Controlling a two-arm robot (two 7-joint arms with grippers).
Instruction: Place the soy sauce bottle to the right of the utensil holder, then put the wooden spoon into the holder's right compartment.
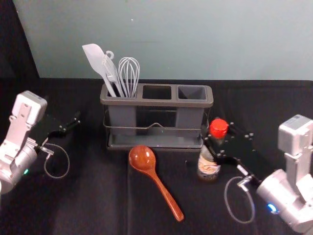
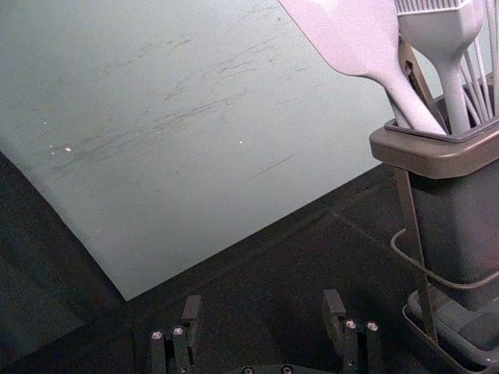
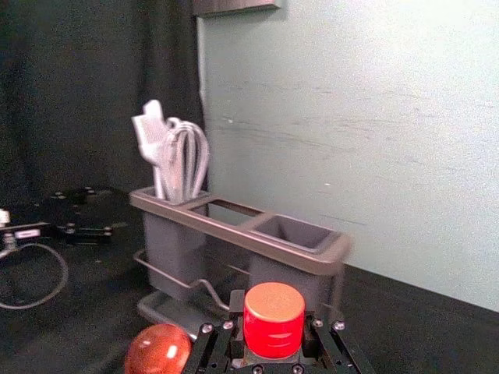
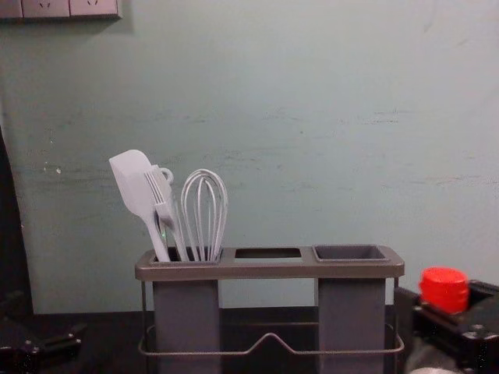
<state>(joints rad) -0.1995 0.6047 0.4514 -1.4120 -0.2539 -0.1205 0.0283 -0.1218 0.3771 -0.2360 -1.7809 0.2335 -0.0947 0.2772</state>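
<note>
I count one utensil holder (image 1: 156, 102), with three openings along its top, one soy sauce bottle (image 1: 209, 167) and one wooden spoon (image 1: 157, 177). The holder's left compartment has at least three tools in it: a spatula (image 1: 97, 62), a brush (image 2: 443, 35) and a whisk (image 1: 129, 76).

The brush's bristles show up in the left wrist view and from the head too, while the chest view adds a switch panel (image 4: 70, 8) high on the wall, left of the holder.

The spoon lies in front of the holder, bowl nearest it, handle slanting off toward the right. The bottle is upright, near the holder's front right corner.

The right gripper (image 1: 218, 134) reaches in from the holder's right side, jaws pinching the bottle just below its red cap. Over to the holder's left, the left gripper (image 1: 69, 117) points forward, jaws spread wide.
</note>
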